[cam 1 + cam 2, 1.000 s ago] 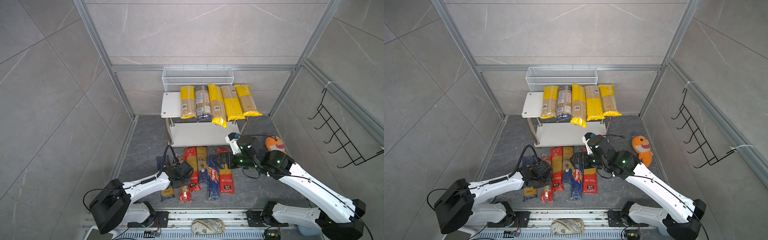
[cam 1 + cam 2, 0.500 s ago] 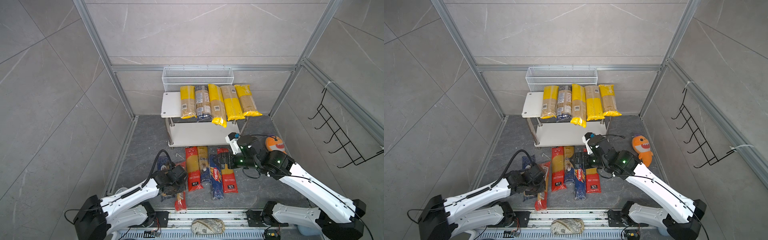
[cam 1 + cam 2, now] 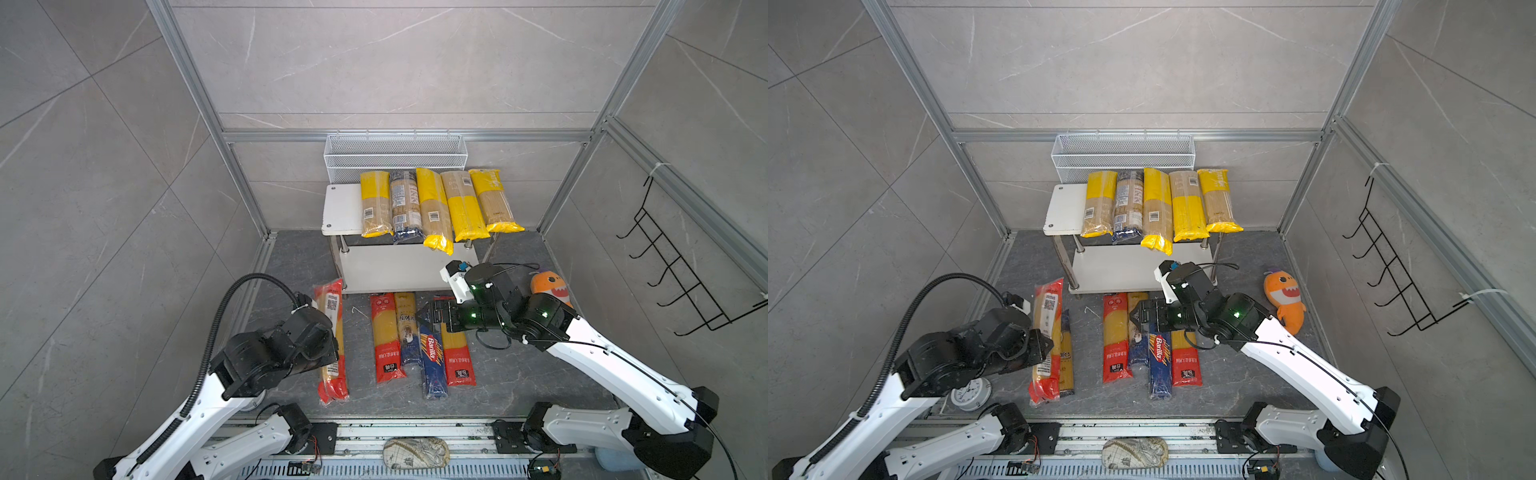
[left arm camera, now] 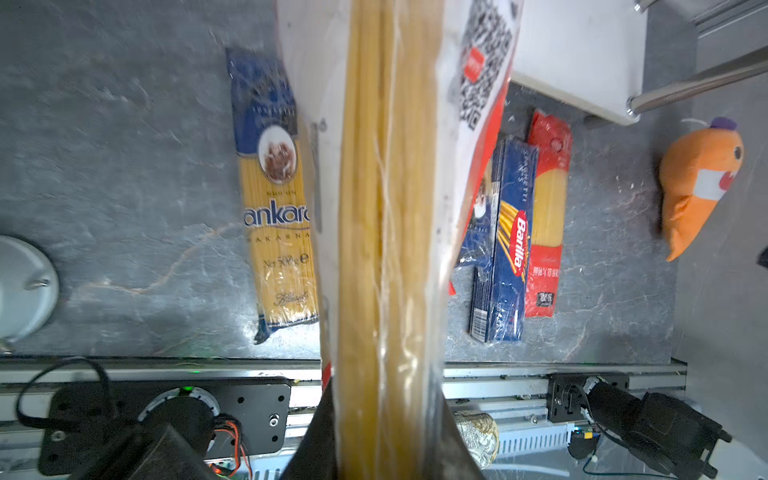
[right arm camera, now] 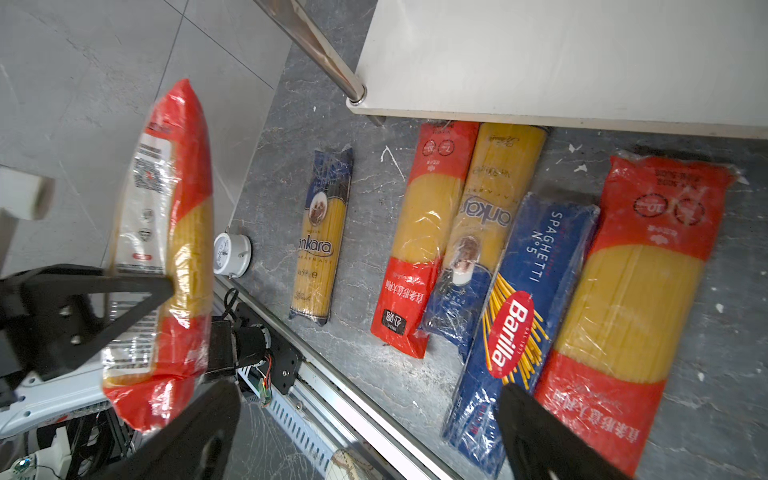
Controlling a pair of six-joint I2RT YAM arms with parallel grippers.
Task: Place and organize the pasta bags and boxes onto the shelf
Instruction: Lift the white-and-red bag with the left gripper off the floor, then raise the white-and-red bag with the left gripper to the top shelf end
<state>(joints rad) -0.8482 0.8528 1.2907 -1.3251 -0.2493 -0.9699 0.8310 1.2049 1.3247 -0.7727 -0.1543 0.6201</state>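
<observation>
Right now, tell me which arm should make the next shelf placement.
Left. The left gripper is shut on a red-ended spaghetti bag, held aloft, and the shelf has bare board at its top's left end. The right gripper is open and empty above the Barilla box.
</observation>
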